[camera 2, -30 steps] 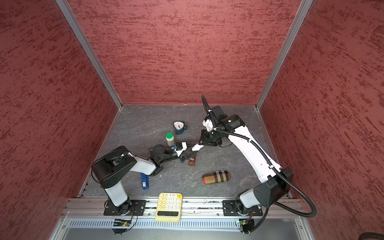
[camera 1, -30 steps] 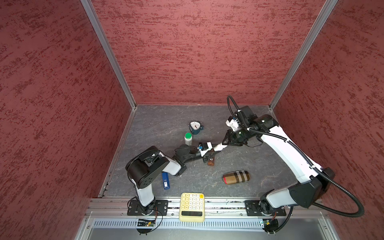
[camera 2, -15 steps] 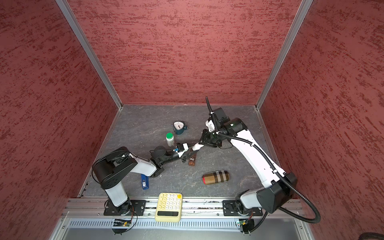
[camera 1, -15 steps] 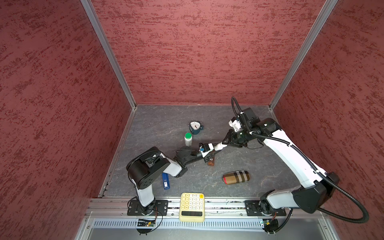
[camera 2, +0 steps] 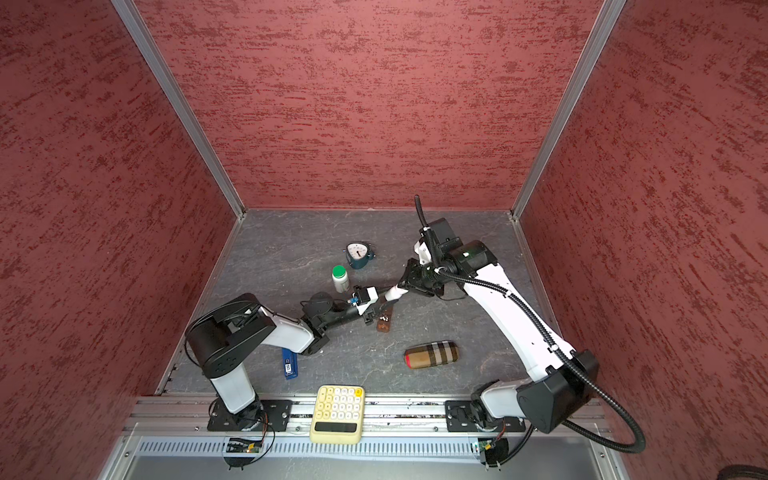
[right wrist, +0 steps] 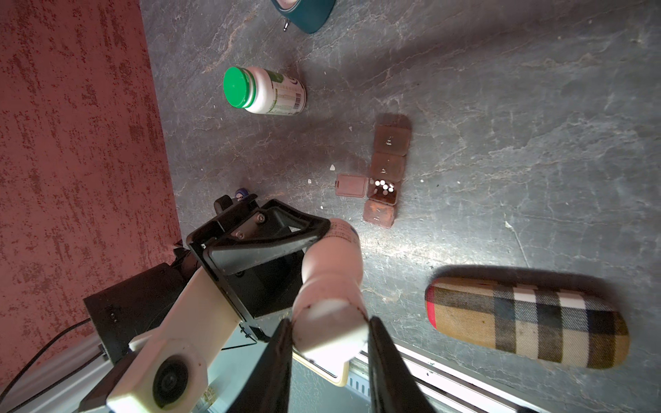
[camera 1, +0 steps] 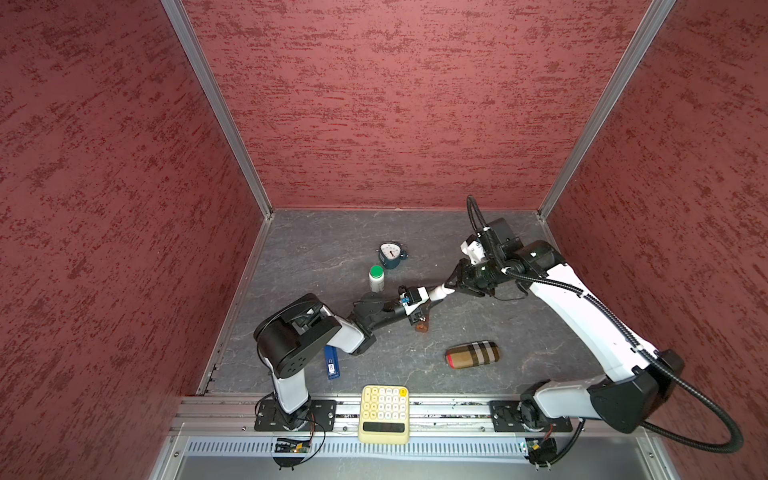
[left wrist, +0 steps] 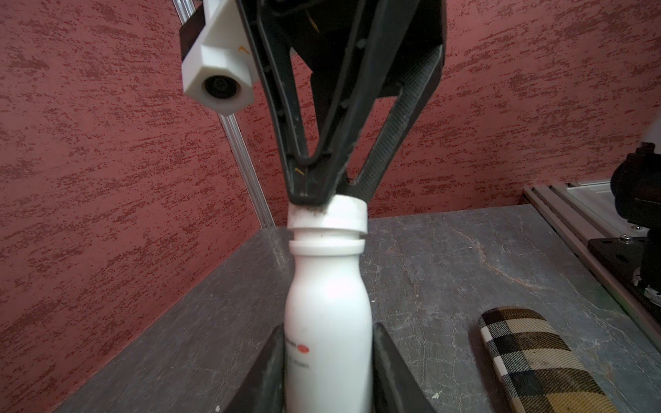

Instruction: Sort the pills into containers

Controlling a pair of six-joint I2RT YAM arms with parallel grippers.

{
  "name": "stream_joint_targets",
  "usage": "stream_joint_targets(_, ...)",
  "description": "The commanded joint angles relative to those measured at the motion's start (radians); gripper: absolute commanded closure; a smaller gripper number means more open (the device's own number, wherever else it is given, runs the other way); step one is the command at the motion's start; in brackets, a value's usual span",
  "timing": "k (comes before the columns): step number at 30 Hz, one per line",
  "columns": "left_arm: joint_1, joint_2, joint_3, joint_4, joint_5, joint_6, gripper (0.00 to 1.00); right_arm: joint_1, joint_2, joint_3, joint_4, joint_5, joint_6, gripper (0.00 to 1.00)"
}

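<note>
My left gripper (left wrist: 327,375) is shut on the body of a white bottle (left wrist: 327,321), held well above the grey floor, as seen in both top views (camera 1: 432,294). The right gripper (right wrist: 329,343) is shut on the bottle's white cap (left wrist: 329,214); a thin gap shows between cap and collar. The containers (right wrist: 388,171), a dark-brown strip of square compartments, lie on the floor just beside the left gripper (camera 2: 384,323). One compartment has its lid (right wrist: 351,185) folded open and holds several white pills (right wrist: 383,186).
A green-capped bottle (camera 1: 376,277) and a teal dial (camera 1: 392,253) stand behind the grippers. A tan plaid case (camera 1: 471,354) lies front right and a blue stick (camera 1: 331,362) by the left arm. A yellow calculator (camera 1: 384,413) rests on the front rail.
The right arm has shifted slightly while its gripper stays at the bottle's cap. The left arm and the bottle have kept their place.
</note>
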Motion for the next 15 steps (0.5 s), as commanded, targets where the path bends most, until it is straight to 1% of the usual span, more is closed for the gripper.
stream_joint_targets(1,-0.009,0.018,0.021,0.043,-0.005,0.016,1.00,0.009,-0.004,0.014,-0.011,0.021,0.000,0.65)
stream_joint_targets(8,-0.010,0.024,0.019,0.043,-0.005,0.017,1.00,0.010,-0.008,0.018,-0.020,0.026,-0.006,0.64)
stream_joint_targets(15,-0.014,0.035,0.025,0.043,-0.004,0.016,1.00,0.010,-0.006,0.030,-0.031,0.030,-0.012,0.60)
